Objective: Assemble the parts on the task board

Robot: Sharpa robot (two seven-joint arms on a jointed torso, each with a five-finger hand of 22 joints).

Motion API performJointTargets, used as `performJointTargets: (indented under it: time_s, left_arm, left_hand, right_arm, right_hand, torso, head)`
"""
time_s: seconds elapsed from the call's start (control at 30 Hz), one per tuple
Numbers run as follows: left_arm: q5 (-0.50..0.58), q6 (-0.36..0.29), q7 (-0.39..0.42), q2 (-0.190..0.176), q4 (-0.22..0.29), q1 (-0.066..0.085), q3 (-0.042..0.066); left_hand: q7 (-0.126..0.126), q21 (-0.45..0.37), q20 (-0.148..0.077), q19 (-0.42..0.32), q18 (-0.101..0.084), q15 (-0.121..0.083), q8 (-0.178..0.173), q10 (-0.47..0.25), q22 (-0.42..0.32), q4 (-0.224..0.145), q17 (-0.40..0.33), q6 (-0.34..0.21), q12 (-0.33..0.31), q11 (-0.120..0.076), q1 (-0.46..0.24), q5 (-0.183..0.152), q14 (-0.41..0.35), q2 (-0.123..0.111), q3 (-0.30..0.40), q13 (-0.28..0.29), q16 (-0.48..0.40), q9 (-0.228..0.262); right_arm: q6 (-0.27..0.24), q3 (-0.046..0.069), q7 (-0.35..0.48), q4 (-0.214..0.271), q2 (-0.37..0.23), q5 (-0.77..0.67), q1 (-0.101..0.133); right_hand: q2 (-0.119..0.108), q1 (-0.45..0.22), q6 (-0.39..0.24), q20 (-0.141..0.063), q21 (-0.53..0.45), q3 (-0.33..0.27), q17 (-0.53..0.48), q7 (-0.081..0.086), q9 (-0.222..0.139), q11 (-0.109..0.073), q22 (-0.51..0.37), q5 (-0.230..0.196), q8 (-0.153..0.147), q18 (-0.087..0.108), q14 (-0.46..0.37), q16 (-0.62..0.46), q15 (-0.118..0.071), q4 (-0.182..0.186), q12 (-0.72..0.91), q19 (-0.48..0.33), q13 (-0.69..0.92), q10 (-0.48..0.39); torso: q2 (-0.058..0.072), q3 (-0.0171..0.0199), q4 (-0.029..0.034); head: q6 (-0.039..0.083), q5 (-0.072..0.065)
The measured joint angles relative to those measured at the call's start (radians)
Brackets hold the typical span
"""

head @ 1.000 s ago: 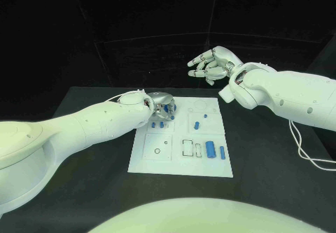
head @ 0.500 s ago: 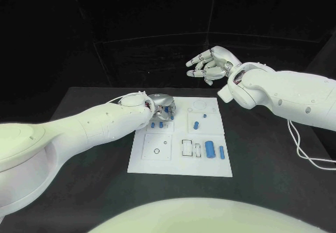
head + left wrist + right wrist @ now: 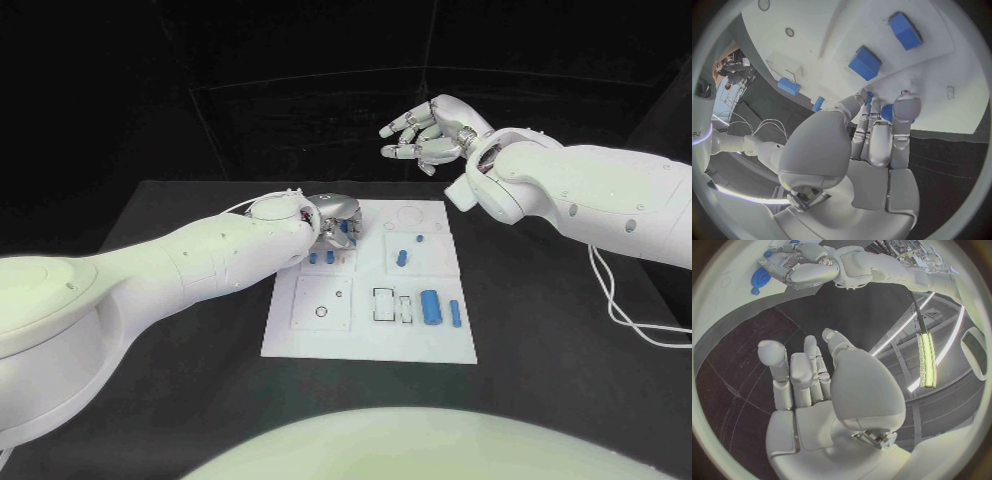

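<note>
Head view shows the black table (image 3: 173,330) across the lower half of the frame, with the white task board (image 3: 368,335) lying near its centre. Two white arms come next in size: the left arm (image 3: 159,265) sweeps in from the left edge to the board's upper left corner, and the right arm (image 3: 591,195) enters from the right edge and ends above the board's far side, against the dark background in the upper middle of the frame.

At the board's upper left corner the left hand (image 3: 335,222) is bent down onto the board. Its fingers (image 3: 904,112) are drawn together with their tips touching the white surface, and a small blue piece (image 3: 889,112) shows between them; whether they actually grip it I cannot tell. Two square blue parts (image 3: 865,63) stand on the board just beyond the fingertips, apart from the hand.

Raised well clear of the board, the right hand (image 3: 428,135) holds nothing; its fingers (image 3: 776,365) are spread and only slightly curled.

Toward the board's lower right lie a thick blue cylinder (image 3: 433,304) and, just right of it, a thin blue pin (image 3: 456,314), side by side without touching. Left of the cylinder are two rectangular outlined slots (image 3: 387,306). Another short blue part (image 3: 404,257) lies in the board's upper right section, with a tiny one just above it.
</note>
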Motion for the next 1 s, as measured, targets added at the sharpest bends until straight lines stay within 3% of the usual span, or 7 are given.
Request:
performJointTargets:
  time_s: [0.23, 0.3, 0.53, 0.8, 1.0]
  left_arm:
    - [0.0, 0.003, -0.002, 0.003, -0.006, 0.0, 0.001]
    - [0.0, 0.006, -0.003, 0.004, -0.009, 0.0, 0.001]
    - [0.0, 0.021, -0.009, 0.004, -0.015, 0.003, 0.003]
    - [0.001, 0.026, -0.013, 0.004, -0.018, 0.004, 0.004]
    - [0.001, 0.018, -0.003, 0.001, -0.015, 0.002, 0.003]
  left_hand:
    - [0.0, 0.023, 0.0, 0.007, 0.0, -0.004, -0.003, 0.031, 0.022, 0.001, 0.0, 0.023, -0.006, -0.005, -0.007, 0.0, 0.003, 0.007, 0.021, 0.001, 0.004, 0.004]
    - [0.0, 0.036, -0.003, 0.011, -0.016, -0.004, -0.003, 0.046, 0.034, -0.001, 0.0, 0.033, -0.011, -0.007, -0.007, 0.0, 0.003, 0.007, 0.028, 0.002, 0.004, 0.004]
    - [0.003, 0.053, -0.003, 0.011, -0.016, -0.004, -0.01, 0.063, 0.058, -0.009, -0.001, 0.046, -0.032, -0.005, -0.002, 0.0, 0.003, 0.011, 0.058, 0.002, 0.004, 0.004]
    - [0.004, 0.091, -0.005, 0.019, -0.016, -0.007, -0.016, 0.117, 0.096, -0.021, -0.009, 0.084, -0.043, -0.013, 0.02, 0.0, 0.007, 0.033, 0.107, 0.005, 0.008, 0.004]
    - [-0.002, 0.115, -0.009, 0.024, -0.016, -0.011, -0.022, 0.15, 0.123, -0.026, -0.033, 0.115, -0.046, -0.022, 0.019, -0.001, 0.01, 0.036, 0.122, 0.008, 0.008, 0.009]
  right_arm:
    - [0.0, 0.0, 0.0, 0.0, 0.001, 0.0, 0.0]
    - [0.0, 0.0, 0.0, 0.0, 0.001, 0.0, 0.0]
    - [0.0, 0.0, 0.0, -0.001, 0.001, 0.0, 0.0]
    - [0.0, 0.0, 0.0, -0.001, 0.001, 0.0, 0.0]
    - [0.0, 0.0, 0.0, 0.0, 0.001, 0.0, 0.0]
  right_hand:
    - [0.0, 0.0, 0.0, 0.0, 0.0, 0.0, 0.0, 0.0, 0.0, 0.0, 0.0, 0.0, 0.0, 0.0, 0.0, 0.0, 0.0, 0.0, 0.0, 0.0, 0.0, 0.0]
    - [0.0, 0.0, 0.0, 0.0, 0.0, 0.0, 0.0, 0.0, 0.0, 0.0, 0.0, 0.0, 0.0, 0.0, 0.0, 0.0, 0.0, 0.0, 0.0, 0.0, 0.0, 0.0]
    - [0.0, 0.0, 0.0, 0.0, 0.0, 0.0, 0.0, 0.0, 0.0, 0.0, 0.0, 0.0, 0.0, 0.0, 0.0, 0.0, 0.0, 0.0, 0.0, 0.0, 0.0, 0.0]
    - [0.0, 0.0, 0.0, 0.0, 0.0, 0.007, 0.001, 0.0, 0.0, 0.0, 0.0, 0.0, 0.0, 0.0, 0.0, 0.0, 0.0, -0.001, 0.004, 0.0, -0.001, 0.0]
    - [0.0, 0.0, 0.0, 0.0, 0.0, 0.007, 0.001, 0.0, 0.0, 0.0, 0.0, 0.0, 0.0, 0.0, 0.0, 0.0, 0.0, -0.001, 0.004, 0.0, -0.001, 0.0]
  torso:
    - [0.0, -0.0007, 0.0011]
    - [0.0, -0.0011, 0.0013]
    - [0.0, -0.0017, 0.0019]
    - [-0.001, -0.0018, 0.0019]
    - [-0.001, -0.0019, 0.0019]
  head:
    - [0.0, -0.001]
    - [0.0, -0.002]
    - [0.0, -0.004]
    - [0.0, -0.003]
    - [0.0, -0.003]
